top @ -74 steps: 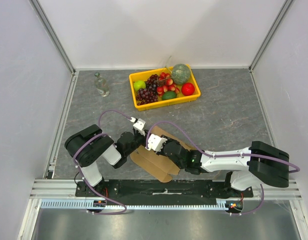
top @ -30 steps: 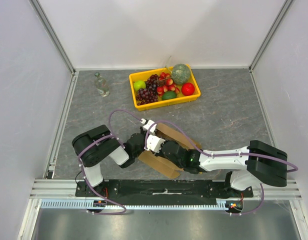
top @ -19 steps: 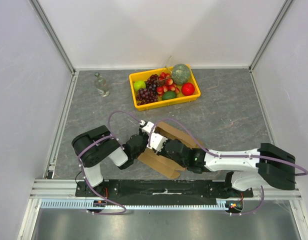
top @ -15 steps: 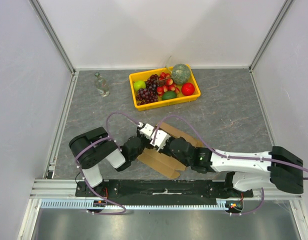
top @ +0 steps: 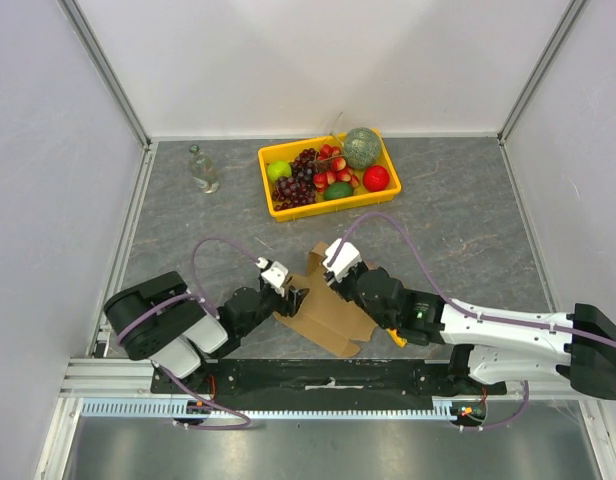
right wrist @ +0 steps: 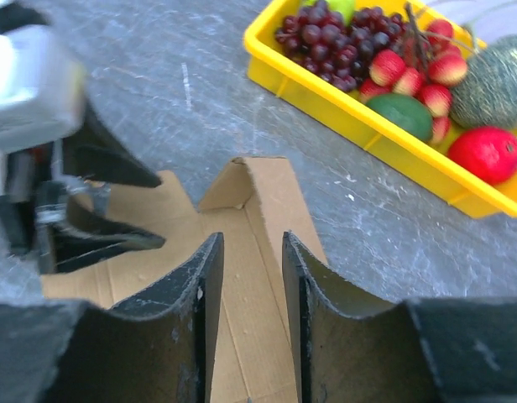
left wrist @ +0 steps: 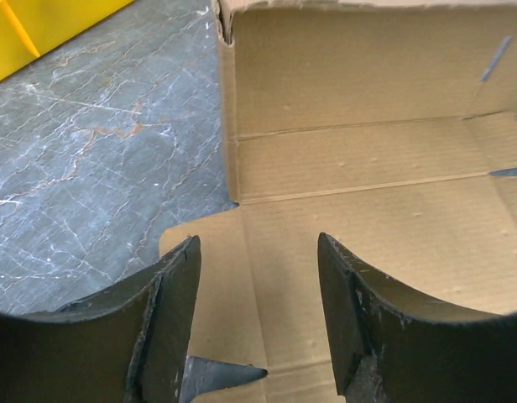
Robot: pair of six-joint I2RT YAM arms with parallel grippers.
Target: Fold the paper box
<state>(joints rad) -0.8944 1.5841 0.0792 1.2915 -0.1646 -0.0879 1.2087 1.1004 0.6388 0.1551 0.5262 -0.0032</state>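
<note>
The paper box (top: 328,318) lies at the 6 o'clock edge of the grey marbled surface (top: 458,230), just in front of the arm bases. It is plain brown cardboard, partly opened out. Most panels are flat on the surface, and 1 wall along its 12 o'clock side stands up, with a small corner tab raised beside it.

The left claw (top: 292,296) sits at the box's 9 o'clock edge, pointing toward 3 o'clock. In the left wrist view its 2 dark fingers (left wrist: 170,319) are spread wide above a flat flap with nothing between them, so it is released.

The right claw (top: 334,262) is at the box's 12 o'clock edge, above the raised wall. Its fingers (right wrist: 204,294) stand a narrow gap apart with cardboard showing in that gap. They do not pinch the cardboard but only hover over it.

At 12 o'clock from the box, well apart, a yellow tray (top: 318,211) holds dark grapes (top: 301,182), a green melon (top: 362,147) and a red fruit (top: 376,178). A small clear bottle (top: 201,170) stands at 10 o'clock.
</note>
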